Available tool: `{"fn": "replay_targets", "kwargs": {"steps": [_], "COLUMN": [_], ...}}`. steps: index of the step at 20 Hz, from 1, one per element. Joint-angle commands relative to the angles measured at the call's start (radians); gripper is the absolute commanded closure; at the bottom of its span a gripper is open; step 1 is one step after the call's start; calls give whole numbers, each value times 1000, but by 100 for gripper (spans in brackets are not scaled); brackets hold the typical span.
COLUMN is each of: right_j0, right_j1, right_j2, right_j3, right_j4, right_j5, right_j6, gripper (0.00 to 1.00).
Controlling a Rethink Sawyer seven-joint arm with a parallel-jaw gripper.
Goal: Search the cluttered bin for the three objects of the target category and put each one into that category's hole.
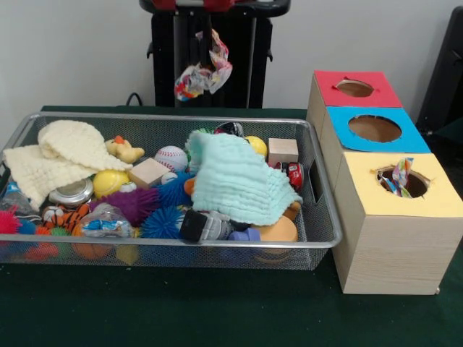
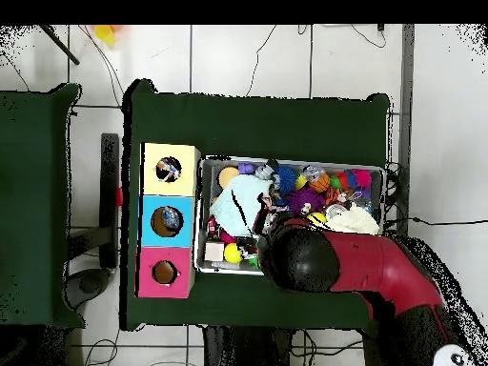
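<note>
A crumpled, colourful wrapper (image 1: 203,73) hangs in the air above the bin's far side, in front of the black pedestal. My gripper (image 1: 211,36) is shut on its middle. In the overhead view my red and black arm (image 2: 324,259) covers the gripper and part of the wrapper. Three boxes stand beside the bin, with a red-topped hole (image 1: 354,88), a blue-topped hole (image 1: 375,129) and a yellow-topped hole (image 1: 403,181). A similar crinkled wrapper (image 1: 400,176) sticks out of the yellow hole. The wire bin (image 1: 318,238) holds several mixed items.
In the bin lie a mint cloth (image 1: 235,181), a cream cloth (image 1: 61,155), a baseball (image 1: 171,157), spiky balls (image 1: 155,199), wooden blocks (image 1: 283,150), a rubber duck (image 1: 124,150) and a metal tin (image 1: 71,193). The boxes stand against the bin's right wall.
</note>
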Motion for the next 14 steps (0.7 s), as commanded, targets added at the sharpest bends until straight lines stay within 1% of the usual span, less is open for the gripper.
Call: {"fn": "replay_targets", "kwargs": {"steps": [1, 3, 5, 9, 14], "right_j0": [-26, -24, -7, 57, 153], "right_j1": [-121, -135, -144, -103, -58], "right_j2": [65, 67, 63, 33, -28], "right_j3": [60, 57, 73, 77, 64], "right_j4": [64, 73, 76, 38, -9], "right_j5": [156, 170, 160, 100, 59], "right_j6": [-135, -140, -115, -17, 99], "gripper": [100, 100, 100, 100, 100]}}
